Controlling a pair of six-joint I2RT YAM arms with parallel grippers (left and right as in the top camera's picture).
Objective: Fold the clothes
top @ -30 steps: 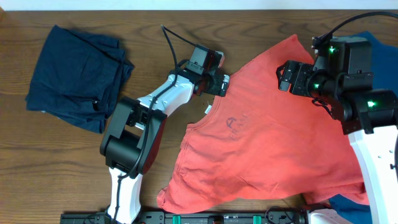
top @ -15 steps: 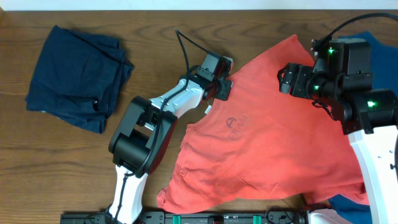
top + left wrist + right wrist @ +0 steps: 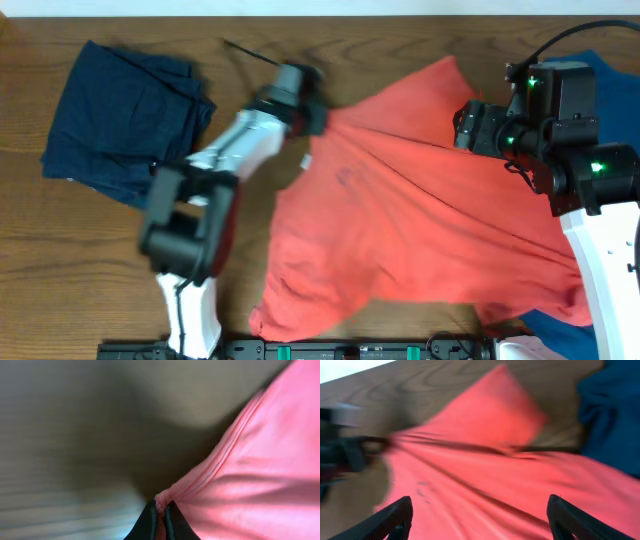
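The coral-red T-shirt lies crumpled across the right half of the table, drawn into long taut creases. My left gripper is shut on a bunched edge of it at the shirt's upper left. In the left wrist view the gripper pinches a hemmed edge of the T-shirt between its dark fingertips. My right gripper hovers open over the shirt's upper right part. In the right wrist view the right gripper has its fingers wide apart above the red cloth, holding nothing.
A dark navy garment lies folded at the far left. A brighter blue garment shows behind the right arm and pokes out under the shirt at bottom right; it also appears in the right wrist view. Bare wooden table.
The left gripper has shut on the shirt's edge and swung left, dragging the cloth with it and stretching creases across it. The right gripper has stayed open and nearly still.
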